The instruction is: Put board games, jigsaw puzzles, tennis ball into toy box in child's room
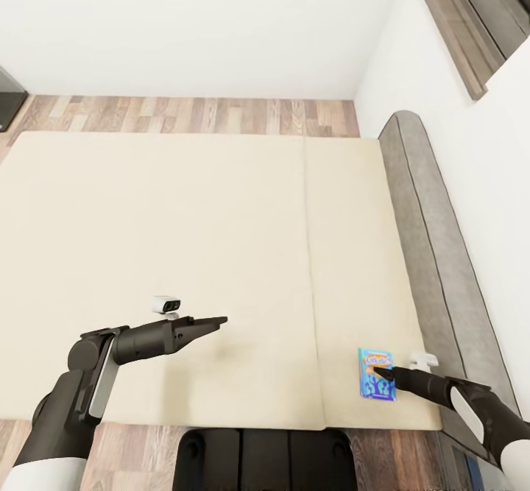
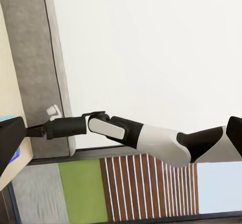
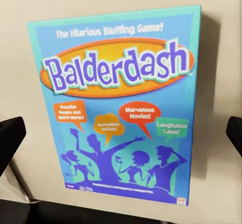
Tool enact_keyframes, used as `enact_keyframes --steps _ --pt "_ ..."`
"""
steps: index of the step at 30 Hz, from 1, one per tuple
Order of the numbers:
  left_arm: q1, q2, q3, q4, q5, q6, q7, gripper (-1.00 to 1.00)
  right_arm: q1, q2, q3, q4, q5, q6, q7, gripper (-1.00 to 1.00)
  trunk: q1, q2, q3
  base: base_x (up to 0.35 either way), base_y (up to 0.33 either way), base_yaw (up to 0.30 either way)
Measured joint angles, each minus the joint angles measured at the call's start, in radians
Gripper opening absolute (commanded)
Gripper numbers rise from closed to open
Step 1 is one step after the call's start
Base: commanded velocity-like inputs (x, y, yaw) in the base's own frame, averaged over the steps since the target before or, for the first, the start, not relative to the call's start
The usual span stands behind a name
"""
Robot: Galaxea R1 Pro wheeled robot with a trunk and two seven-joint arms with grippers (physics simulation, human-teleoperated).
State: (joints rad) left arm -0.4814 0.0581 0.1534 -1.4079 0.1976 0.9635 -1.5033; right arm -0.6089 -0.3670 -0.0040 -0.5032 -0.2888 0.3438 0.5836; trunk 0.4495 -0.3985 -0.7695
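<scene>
Room: white walls, wood plank floor (image 1: pixel 199 115), window frame (image 1: pixel 456 20) at far right.

Bed (image 1: pixel 184 255): cream mattress across most of the head view, a seam running near to far right of centre; grey frame (image 1: pixel 427 241) along the right edge, against the wall.

Board game (image 1: pixel 377 374): small blue box, "Balderdash" on the cover, lying flat on the mattress at its near right corner, just short of the near edge. The right wrist view shows the whole cover (image 3: pixel 118 108) face up.

Right gripper (image 1: pixel 388 372): at the box, tip over its right side in the head view. Fingers (image 3: pixel 10 136) apart, one at each side of the cover in the wrist view; not closed on anything. Contact with the box cannot be told.

Left gripper (image 1: pixel 213 322): held above bare mattress at near left, well apart from the box. Fingers spread wide apart, nothing between them.

Left wrist view: looks across to the right arm (image 2: pixel 116 131), with a sliver of the blue box at the frame edge.

Step in hand: pick-up of the blue game from the bed, approach stage. Next move calls for lowering the spread fingers astride the box edges, then closing; a flat box on a soft mattress may need an edge grip.
</scene>
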Motion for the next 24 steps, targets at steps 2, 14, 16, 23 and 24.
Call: enact_keyframes --steps 2,14,16,23,24 --pt "0.000 0.000 0.000 0.000 0.000 0.000 0.000 1.00 0.000 -0.002 0.000 0.000 -0.001 -0.004 0.002 1.00 0.000 0.000 -0.003 0.000 0.000 0.000" --pt "0.000 0.000 0.000 0.000 0.000 0.000 0.000 1.00 0.001 -0.004 0.000 -0.001 -0.006 -0.024 0.010 1.00 0.000 0.000 -0.023 0.000 0.000 0.000" --pt "0.000 0.000 0.000 0.000 0.000 0.000 0.000 1.00 0.001 -0.004 0.000 -0.001 -0.007 -0.024 0.010 1.00 0.000 0.000 -0.026 0.000 0.000 0.000" --pt "0.000 0.000 0.000 0.000 0.000 0.000 0.001 1.00 0.002 -0.004 0.000 -0.001 -0.008 -0.025 0.010 1.00 0.000 0.000 -0.038 0.000 0.000 0.000" --pt "0.000 0.000 0.000 0.000 0.000 0.000 0.001 1.00 0.002 -0.004 0.000 -0.002 -0.008 -0.025 0.010 1.00 0.000 0.000 -0.039 0.000 0.000 0.000"
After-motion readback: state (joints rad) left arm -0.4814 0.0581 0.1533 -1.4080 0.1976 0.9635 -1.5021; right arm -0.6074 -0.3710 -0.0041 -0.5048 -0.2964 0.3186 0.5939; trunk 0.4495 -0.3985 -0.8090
